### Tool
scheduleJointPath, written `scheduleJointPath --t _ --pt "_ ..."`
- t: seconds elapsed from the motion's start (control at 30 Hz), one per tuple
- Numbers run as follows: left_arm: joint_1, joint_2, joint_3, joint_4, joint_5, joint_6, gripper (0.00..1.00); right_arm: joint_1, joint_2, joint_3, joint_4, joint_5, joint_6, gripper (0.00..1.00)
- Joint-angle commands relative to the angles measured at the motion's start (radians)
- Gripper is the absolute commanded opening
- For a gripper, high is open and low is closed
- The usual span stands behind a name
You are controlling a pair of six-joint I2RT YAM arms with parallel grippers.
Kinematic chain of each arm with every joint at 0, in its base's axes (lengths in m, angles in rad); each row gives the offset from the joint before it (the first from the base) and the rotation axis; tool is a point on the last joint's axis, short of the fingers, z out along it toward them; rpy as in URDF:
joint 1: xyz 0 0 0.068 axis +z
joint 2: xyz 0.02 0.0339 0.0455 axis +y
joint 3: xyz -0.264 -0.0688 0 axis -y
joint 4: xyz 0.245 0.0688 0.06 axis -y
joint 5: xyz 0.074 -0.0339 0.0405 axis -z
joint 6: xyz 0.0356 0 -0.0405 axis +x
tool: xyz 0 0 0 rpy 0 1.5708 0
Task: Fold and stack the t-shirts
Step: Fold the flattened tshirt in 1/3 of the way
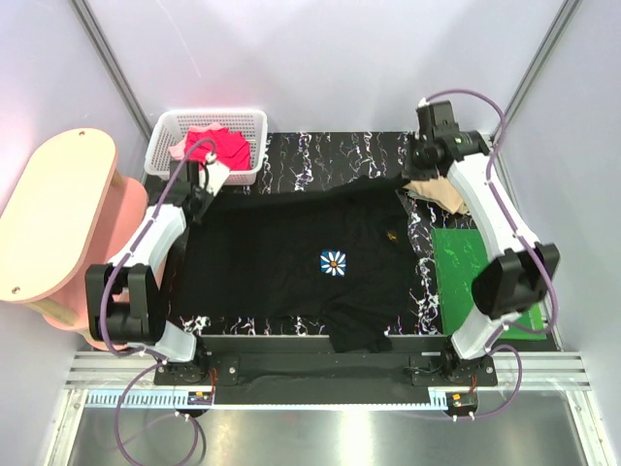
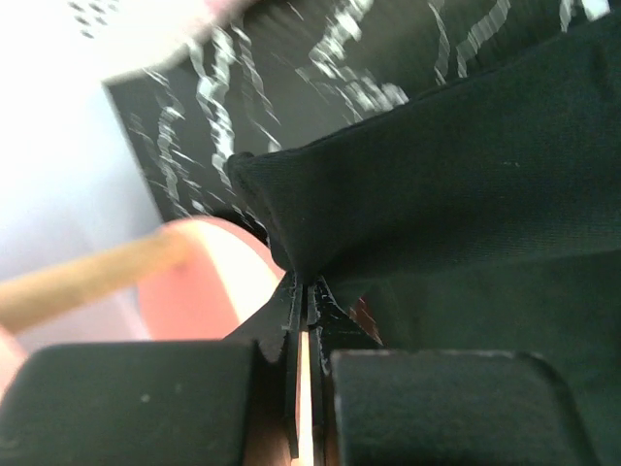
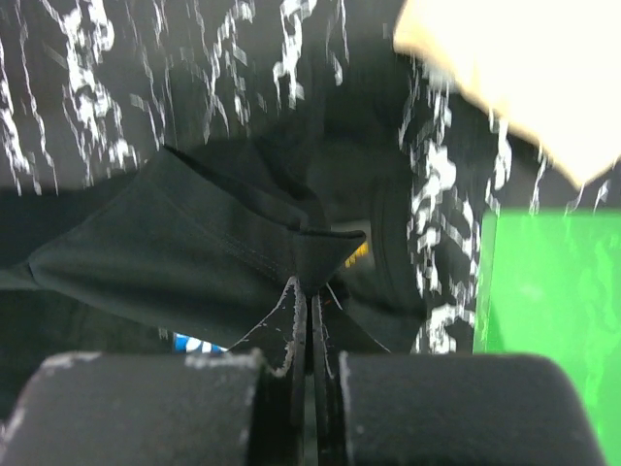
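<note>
The big black t-shirt (image 1: 291, 262) lies spread over the marbled table, its daisy print (image 1: 334, 261) facing up. My left gripper (image 1: 206, 186) is shut on the shirt's far left corner; the left wrist view shows that black cloth (image 2: 456, 184) pinched at the fingertips of the gripper (image 2: 307, 286). My right gripper (image 1: 419, 181) is shut on the far right corner, where a fold of the shirt (image 3: 175, 252) is clamped in the gripper (image 3: 310, 291). A tan t-shirt (image 1: 442, 192) lies beside the right gripper. Red and pink t-shirts (image 1: 218, 146) fill the basket.
The white mesh basket (image 1: 165, 131) stands at the back left, just beyond the left gripper. A green board (image 1: 475, 267) lies along the table's right side. Off the left edge is a pink stool (image 1: 58, 214). Grey walls enclose the back and sides.
</note>
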Motion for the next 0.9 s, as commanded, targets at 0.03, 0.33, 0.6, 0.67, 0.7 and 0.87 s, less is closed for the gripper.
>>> scheduleJointPath --t 0.03,0.33,0.6,0.67,0.7,0.87 --pt "0.006 -0.108 -0.137 0.130 0.005 0.041 0.00 0.010 -0.175 -0.168 0.041 0.022 0.031 0.00" --pt "0.006 -0.128 -0.257 0.190 -0.001 0.044 0.00 0.114 -0.231 -0.435 0.000 -0.049 0.117 0.17" --pt "0.006 -0.139 -0.316 0.131 0.002 0.058 0.21 0.164 -0.299 -0.575 -0.046 -0.064 0.223 0.70" --pt "0.006 -0.143 -0.316 0.093 -0.012 0.054 0.30 0.164 -0.302 -0.529 -0.060 -0.012 0.216 0.71" --pt "0.006 -0.154 -0.317 0.084 -0.018 0.052 0.38 0.164 -0.285 -0.474 -0.065 0.005 0.203 0.71" --pt "0.006 -0.215 -0.305 0.000 -0.007 0.011 0.68 0.164 -0.129 -0.295 -0.053 0.076 0.186 0.69"
